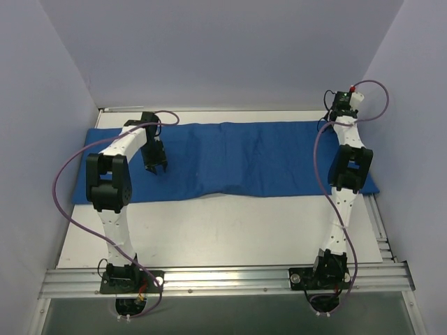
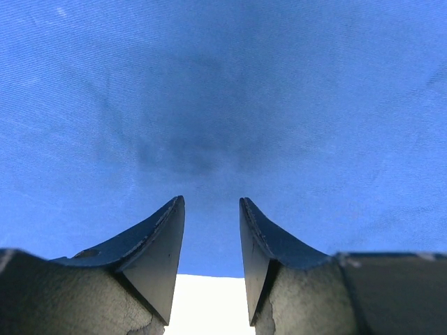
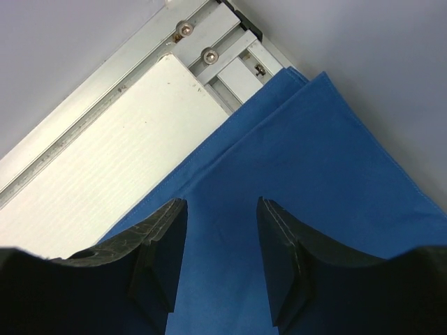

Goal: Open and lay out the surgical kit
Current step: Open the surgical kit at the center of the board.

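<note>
Cloth: a blue cloth (image 1: 244,157) is spread in a long band across the far half of the white table (image 1: 230,230), from the 9 o'clock side to the 3 o'clock side; soft creases are seen along it.
Left gripper: the left gripper (image 2: 211,206) is held over the cloth's 9 o'clock end. Its jaws are parted by a narrow gap and nothing is gripped. Whether the tips touch the fabric cannot be told.
Right gripper: the right gripper (image 3: 220,209) is placed at about 2 o'clock on the table, over the cloth's far corner. Its jaws are spread apart and nothing is held between them.
Cloth corner: two layered edges are shown in the right wrist view, running toward 1 o'clock.
Rail: a metal rail (image 3: 209,56) with screws is seen just beyond that corner.
</note>
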